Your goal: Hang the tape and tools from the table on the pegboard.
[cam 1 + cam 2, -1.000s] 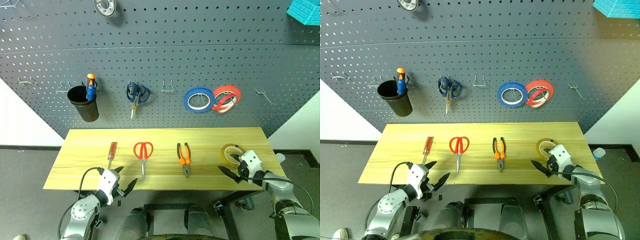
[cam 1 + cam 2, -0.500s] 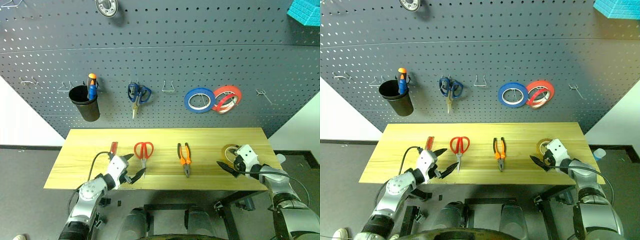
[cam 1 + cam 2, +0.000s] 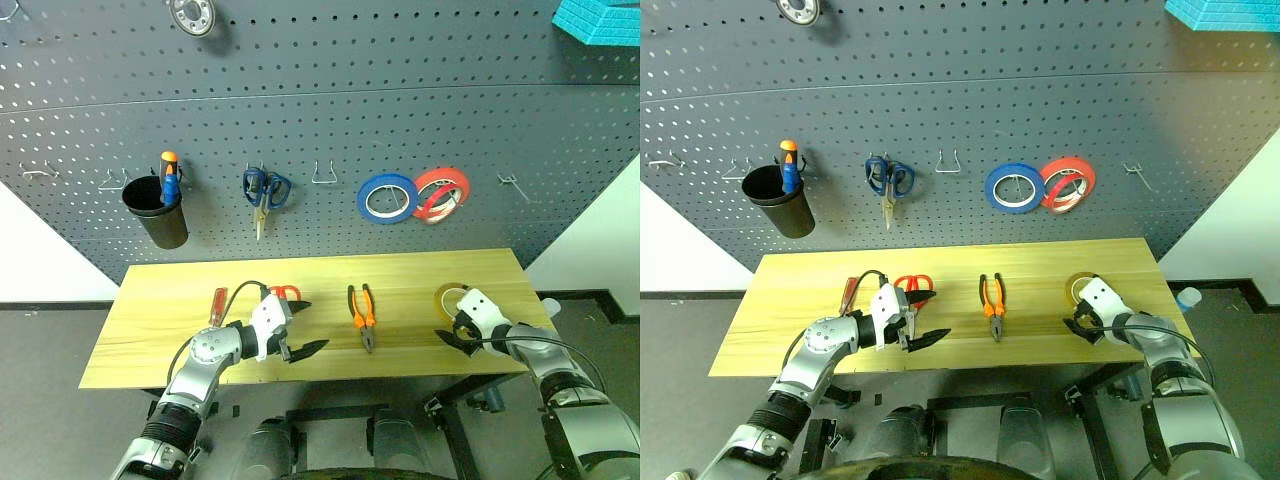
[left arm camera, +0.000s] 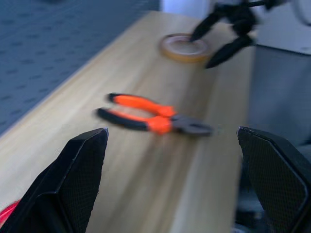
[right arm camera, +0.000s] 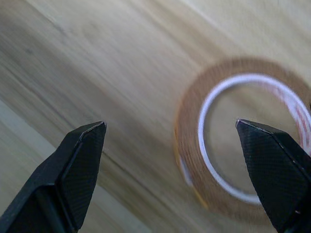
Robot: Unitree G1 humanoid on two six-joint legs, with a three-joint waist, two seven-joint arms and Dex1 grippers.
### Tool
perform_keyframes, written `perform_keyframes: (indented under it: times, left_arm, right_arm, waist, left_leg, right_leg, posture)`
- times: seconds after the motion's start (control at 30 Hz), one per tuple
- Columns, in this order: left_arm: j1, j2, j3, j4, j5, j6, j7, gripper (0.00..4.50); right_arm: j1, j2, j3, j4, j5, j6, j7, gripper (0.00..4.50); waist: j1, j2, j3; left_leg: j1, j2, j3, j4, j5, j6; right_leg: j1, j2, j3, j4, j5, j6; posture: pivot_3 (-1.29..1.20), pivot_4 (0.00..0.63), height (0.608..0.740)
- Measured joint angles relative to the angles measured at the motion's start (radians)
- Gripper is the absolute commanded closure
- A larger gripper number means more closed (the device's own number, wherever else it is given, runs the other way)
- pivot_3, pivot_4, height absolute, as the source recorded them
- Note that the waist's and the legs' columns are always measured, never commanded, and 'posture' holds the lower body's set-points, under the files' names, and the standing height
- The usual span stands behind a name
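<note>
2 grippers, jaws wide, holding nothing: left gripper [image 3: 297, 326] has swung in over red-handled scissors [image 3: 284, 292]; right gripper [image 3: 452, 336] hovers at tape [image 3: 450, 298]. Pickups likely imminent.

The pliers [image 3: 363, 315] lie mid-table [image 3: 160, 350]. Left of the pliers lie the scissors [image 3: 284, 294], then the screwdriver [image 3: 216, 302]; the left tool [image 3: 300, 326] hovers over the scissors. Right of the pliers lies the tape [image 3: 448, 296], the right tool [image 3: 447, 337] just before it. Behind stands the pegboard [image 3: 320, 120].
</note>
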Motion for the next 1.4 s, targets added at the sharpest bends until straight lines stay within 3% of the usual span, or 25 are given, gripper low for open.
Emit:
perform_keyframes:
  times: [0.47, 0.57, 0.9, 1.13, 1.4]
  left_arm:
    - [-0.020, -0.009, -0.028, -0.015, 0.000, 0.024, -0.023, 0.08]
    - [-0.021, -0.011, -0.028, -0.016, 0.000, 0.024, -0.015, 0.00]
    - [-0.007, -0.010, -0.028, -0.041, -0.002, 0.029, -0.006, 0.00]
    - [0.010, -0.010, -0.028, -0.056, -0.002, 0.031, -0.001, 0.00]
    - [0.025, -0.009, -0.010, -0.079, -0.001, 0.008, 0.057, 0.00]
  right_arm:
    - [-0.064, -0.001, 0.046, 0.026, -0.039, 0.162, 0.036, 0.00]
    - [-0.087, 0.000, 0.059, 0.035, -0.047, 0.195, 0.039, 0.58]
    - [-0.130, 0.001, 0.081, 0.053, -0.074, 0.251, 0.055, 3.98]
    - [-0.134, 0.003, 0.089, 0.054, -0.081, 0.244, 0.050, 4.04]
    - [-0.034, -0.030, 0.112, -0.051, -0.122, -0.008, -0.134, 4.04]
  waist:
    - [-0.008, -0.002, 0.000]
    - [-0.007, -0.002, 0.000]
    - [-0.007, -0.002, 0.000]
    - [-0.008, -0.002, 0.000]
    - [0.000, -0.002, 0.000]
  left_leg:
    - [0.001, 0.000, 0.003, 0.002, 0.000, 0.000]
    - [0.001, 0.000, 0.004, 0.001, 0.000, 0.000]
    - [0.002, 0.000, 0.004, 0.001, 0.000, 0.000]
    - [0.002, 0.000, 0.005, 0.001, 0.000, 0.000]
    - [0.001, 0.000, 0.005, 0.001, 0.000, 0.000]
  right_leg:
    - [0.000, 0.000, 0.004, 0.000, 0.002, 0.003]
    - [0.000, 0.000, 0.005, 0.000, 0.002, 0.004]
    - [0.000, 0.000, 0.005, 0.001, 0.003, 0.005]
    - [0.000, 0.000, 0.006, 0.001, 0.003, 0.005]
    - [-0.001, 0.000, 0.006, 0.001, 0.003, 0.006]
  posture:
    - [-0.08, 0.042, 0.740]
    - [-0.08, 0.041, 0.740]
    - [-0.07, 0.047, 0.740]
    - [-0.06, 0.048, 0.740]
    - [-0.07, 0.048, 0.740]
